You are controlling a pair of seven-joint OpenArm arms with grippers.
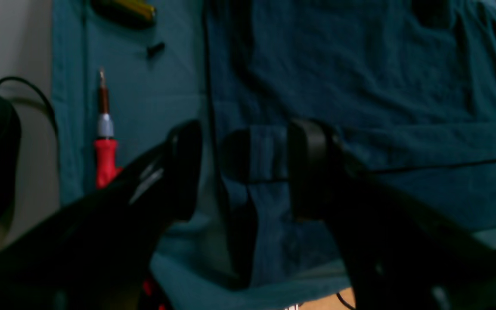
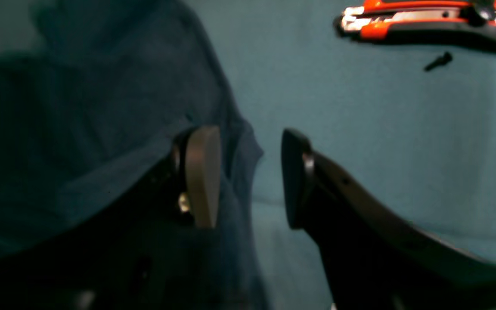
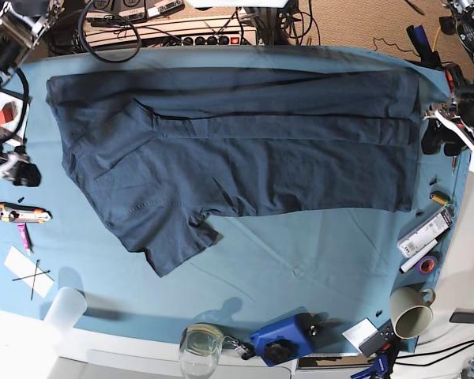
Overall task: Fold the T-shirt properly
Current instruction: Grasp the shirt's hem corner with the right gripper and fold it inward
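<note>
Base view, T-shirt (image 3: pixel 245 150) lengthwise left-right, sleeve apparently lower-left

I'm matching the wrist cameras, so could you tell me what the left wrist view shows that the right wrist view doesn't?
Only the left wrist view shows a red-handled screwdriver and the open left gripper over the shirt's hem. Only the right wrist view shows an orange utility knife and the right gripper, fingers apart beside a shirt edge. Both show the T-shirt on the teal tablecloth.

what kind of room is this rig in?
Likely a lab or workshop bench, not a home: a teal tablecloth with the T-shirt spread on it, power strips and cables along the far edge, and a utility knife near the edge.
</note>
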